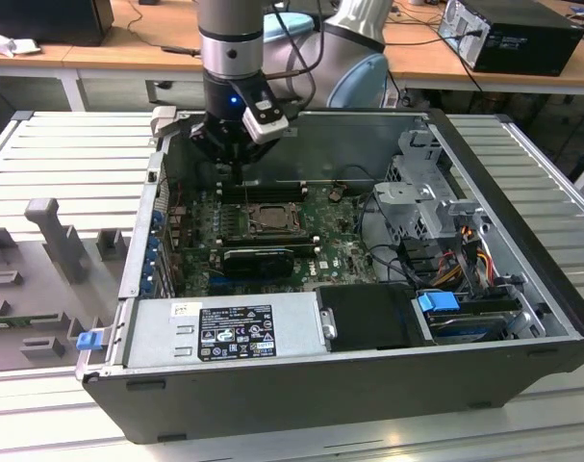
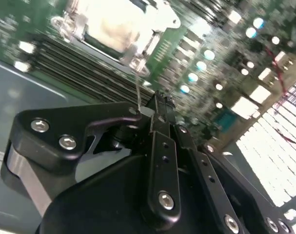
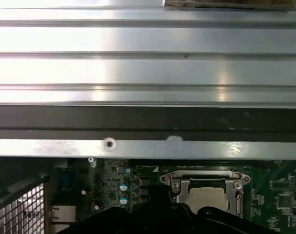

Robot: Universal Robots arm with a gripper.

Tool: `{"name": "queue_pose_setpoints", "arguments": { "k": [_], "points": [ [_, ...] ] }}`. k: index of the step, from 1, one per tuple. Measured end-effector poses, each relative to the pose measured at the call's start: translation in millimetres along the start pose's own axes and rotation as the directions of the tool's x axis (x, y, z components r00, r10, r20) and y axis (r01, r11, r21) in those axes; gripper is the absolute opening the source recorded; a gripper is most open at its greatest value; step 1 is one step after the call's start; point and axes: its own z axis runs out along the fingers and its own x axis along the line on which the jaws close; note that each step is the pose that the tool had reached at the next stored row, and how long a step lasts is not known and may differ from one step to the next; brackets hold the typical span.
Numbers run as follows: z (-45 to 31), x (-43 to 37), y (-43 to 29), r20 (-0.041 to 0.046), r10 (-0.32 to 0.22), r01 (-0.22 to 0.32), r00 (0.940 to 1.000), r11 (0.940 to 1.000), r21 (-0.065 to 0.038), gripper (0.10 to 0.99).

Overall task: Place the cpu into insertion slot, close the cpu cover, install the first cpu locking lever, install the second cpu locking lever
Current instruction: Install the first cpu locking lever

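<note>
1. End effector (image 1: 236, 175) (image 2: 148, 110): you find it lowered into the open computer case (image 1: 349, 380), over the rear edge of the green motherboard (image 1: 344, 258). Its black fingers are pinched narrow.
2. Locking lever (image 2: 138, 87): thin metal rod. In the second wrist view it runs from the socket up to the fingertips, which clamp its end.
3. Cpu (image 1: 270, 220) (image 2: 108, 31) (image 3: 206, 197): seated in the socket, dull metal top showing through the frame opening.
4. Cpu cover (image 1: 253, 209) (image 3: 201, 176): lying flat over the cpu.
5. Case: resting on the ribbed metal worktop (image 1: 61, 154), with the power supply (image 1: 224, 332) along the side nearest the exterior camera.
</note>
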Motion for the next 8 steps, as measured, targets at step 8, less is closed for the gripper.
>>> {"name": "queue_pose_setpoints", "arguments": {
  "k": [8],
  "points": [
    [1.4,-31.1,-2.6,-0.0003,0.0,0.0,1.0,0.9991,-0.042,0.106]
  ]
}}
